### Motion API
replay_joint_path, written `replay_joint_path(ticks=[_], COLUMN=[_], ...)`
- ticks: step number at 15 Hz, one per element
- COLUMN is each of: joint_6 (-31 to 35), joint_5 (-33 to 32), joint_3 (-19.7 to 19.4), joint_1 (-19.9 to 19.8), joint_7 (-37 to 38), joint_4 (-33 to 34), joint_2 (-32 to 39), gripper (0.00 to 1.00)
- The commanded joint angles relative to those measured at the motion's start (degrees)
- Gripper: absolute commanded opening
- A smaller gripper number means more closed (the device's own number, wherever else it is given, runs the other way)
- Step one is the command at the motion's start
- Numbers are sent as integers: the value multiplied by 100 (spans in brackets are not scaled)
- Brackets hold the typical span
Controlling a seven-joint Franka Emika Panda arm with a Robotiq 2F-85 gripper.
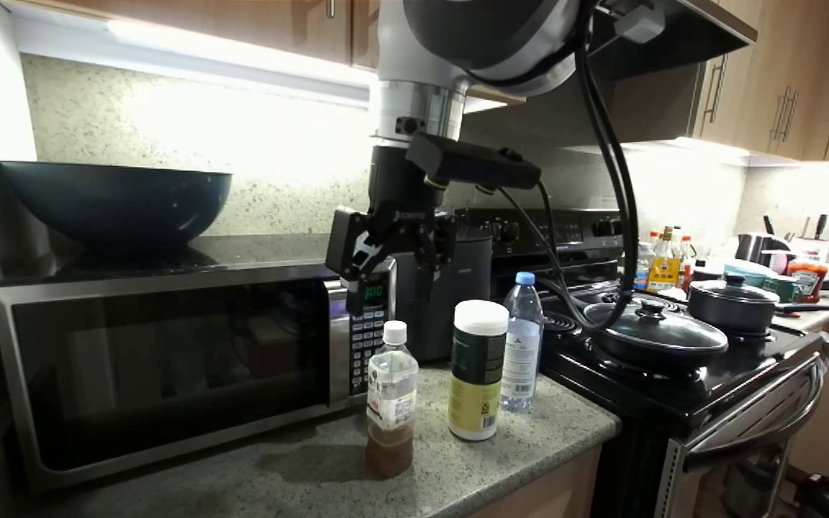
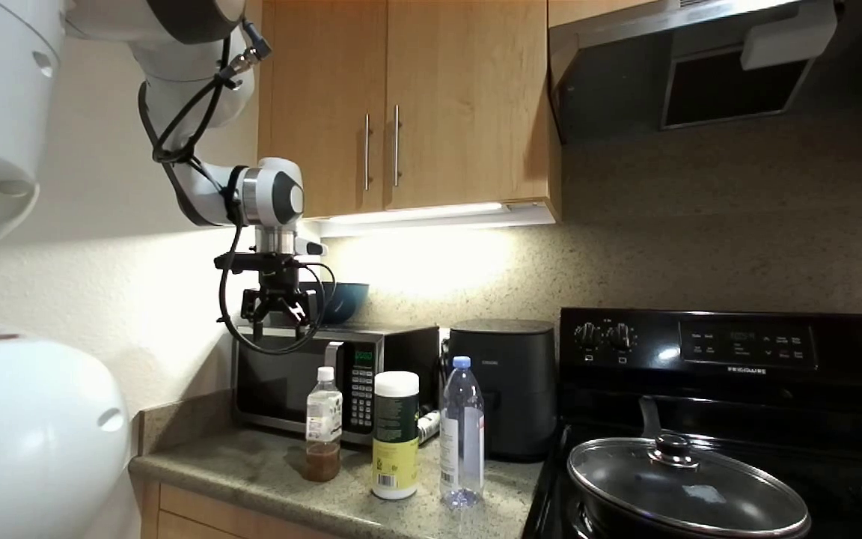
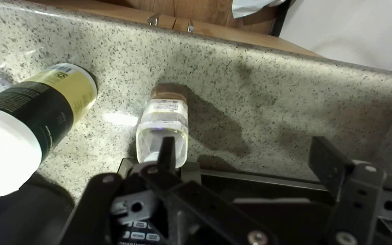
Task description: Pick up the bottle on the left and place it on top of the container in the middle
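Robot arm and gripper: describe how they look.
The arm is white and rounded, with dark grey joint caps and a silver wrist band. Black cables loop outside it. The gripper is black and two-fingered, with silver links and small pale lettering, apparently ROBOTIQ.

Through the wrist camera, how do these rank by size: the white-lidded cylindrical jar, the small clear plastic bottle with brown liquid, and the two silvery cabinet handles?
1. White-lidded cylindrical jar: largest, even cut off at the left edge.
2. Small clear plastic bottle.
3. Silvery cabinet handles: smallest, too alike to rank separately.
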Motion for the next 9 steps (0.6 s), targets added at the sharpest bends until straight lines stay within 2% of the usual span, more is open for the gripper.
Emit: replay_joint_path(ticks=[1,9], joint_6=[-21,179], joint_5=[4,171], joint_3=[-83,-316], joint_1=[73,-1], joint_7=[-1,388], joint_4=[49,580], joint_2=[34,579], gripper=[100,100])
